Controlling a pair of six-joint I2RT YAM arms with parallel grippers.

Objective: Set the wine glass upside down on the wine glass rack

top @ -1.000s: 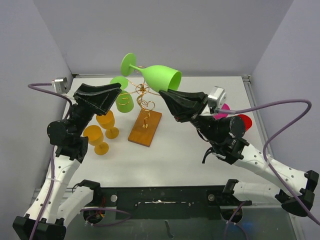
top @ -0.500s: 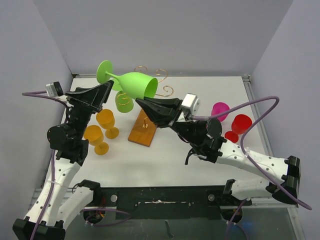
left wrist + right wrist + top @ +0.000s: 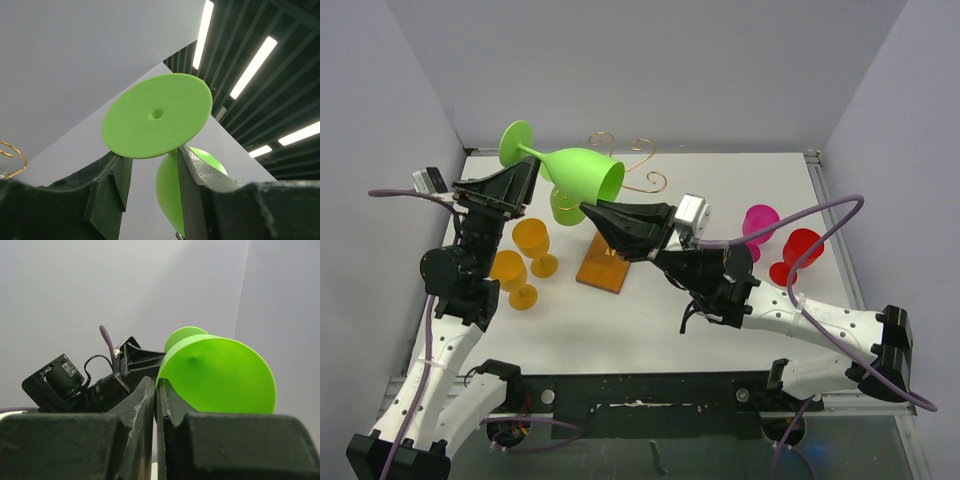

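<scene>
A lime green wine glass [image 3: 582, 174] is held in the air on its side, foot [image 3: 516, 143] to the left, left of the rack's top. My right gripper [image 3: 592, 212] is shut on the bowl's rim; the right wrist view shows its jaws [image 3: 156, 386] pinching the rim of the green bowl [image 3: 220, 375]. My left gripper [image 3: 527, 168] is open around the stem just under the foot. In the left wrist view the foot disc [image 3: 157, 120] sits above the spread fingers [image 3: 150, 159]. The wine glass rack [image 3: 632, 166] is gold wire on a wooden base [image 3: 599, 270].
A second green glass [image 3: 566, 207] hangs upside down on the rack. Two orange glasses [image 3: 535, 245] [image 3: 509, 279] stand at the left by my left arm. A pink glass [image 3: 760, 221] and a red glass [image 3: 798, 250] stand at the right.
My right gripper has carried the green glass leftward, away from the rack's top. My left gripper has risen and now has its open jaws around the stem.
</scene>
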